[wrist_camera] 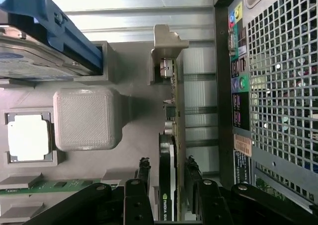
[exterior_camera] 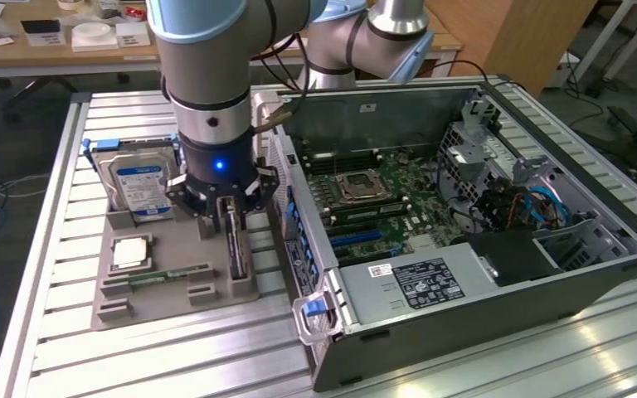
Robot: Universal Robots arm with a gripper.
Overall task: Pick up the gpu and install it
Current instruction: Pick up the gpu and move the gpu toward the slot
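Exterior view: a robot arm reaches down from the top centre of the frame to a grey holder (exterior_camera: 175, 303) on a slatted metal bench (exterior_camera: 75, 348). The gpu (exterior_camera: 236, 249) stands on edge in a slot along the holder's right side, left of centre in the frame. It is a thin, dark card whose long axis runs from mid-frame towards the lower edge, parallel to the side of the open computer case (exterior_camera: 430, 332) on the right. The tool (exterior_camera: 230, 207) sits over the card's far end. A silver hard drive (exterior_camera: 142, 186) with a blue label stands upright in the holder's upper left. A processor chip (exterior_camera: 130, 251) and a green RAM stick (exterior_camera: 169, 276) lie below it.

Wrist view: the gpu (wrist_camera: 174, 135) is seen edge-on. One face is black with pale lettering and the other is pinkish-brown. Its length runs from between the tool's fingers (wrist_camera: 144, 173) out to a grey end bracket, alongside the case's perforated rear panel (wrist_camera: 278, 86). The tool (wrist_camera: 168, 161) is open, with one finger on each side of the card and a slim gap at each. The hard drive (wrist_camera: 39, 61), processor chip (wrist_camera: 28, 137) and RAM stick (wrist_camera: 44, 186) sit on the card's far side from the case.
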